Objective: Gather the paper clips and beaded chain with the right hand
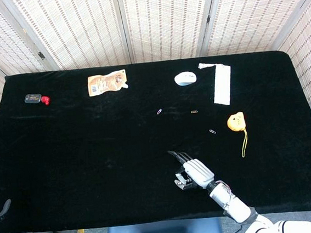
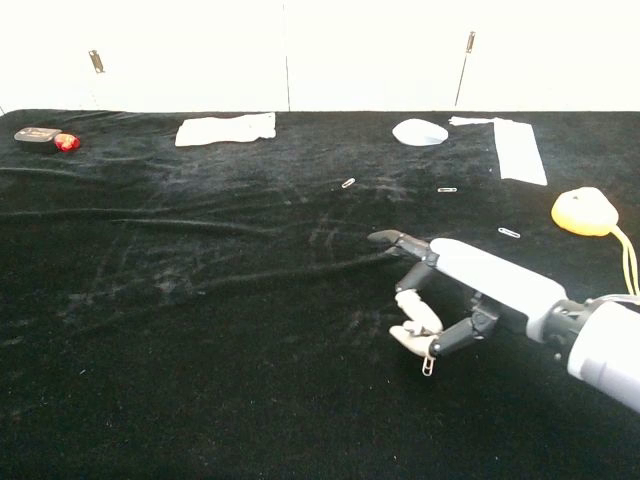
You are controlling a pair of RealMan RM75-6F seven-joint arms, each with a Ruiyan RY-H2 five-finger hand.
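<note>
My right hand (image 1: 189, 172) (image 2: 432, 298) hovers low over the front middle of the black cloth. Its fingers are apart and it holds nothing. A silver paper clip (image 2: 428, 366) lies just under the thumb tip; the head view hides it behind the hand. Further back lie three more clips, one purple (image 1: 159, 111) (image 2: 348, 183), one gold (image 1: 194, 111) (image 2: 447, 189) and one silver (image 1: 212, 131) (image 2: 509, 232). To the right, the thin yellow beaded chain (image 1: 244, 142) (image 2: 628, 262) trails from a round yellow object (image 1: 235, 121) (image 2: 585, 210). My left hand shows at the left edge of the head view.
Along the back stand an orange pouch (image 1: 107, 82) (image 2: 226, 129), a white mouse-like dome (image 1: 185, 79) (image 2: 420, 132) and a white strip (image 1: 222, 85) (image 2: 518, 150). A small black and red item (image 1: 37, 98) (image 2: 45, 138) lies at the back left. The cloth's front edge (image 1: 154, 222) is near the hand.
</note>
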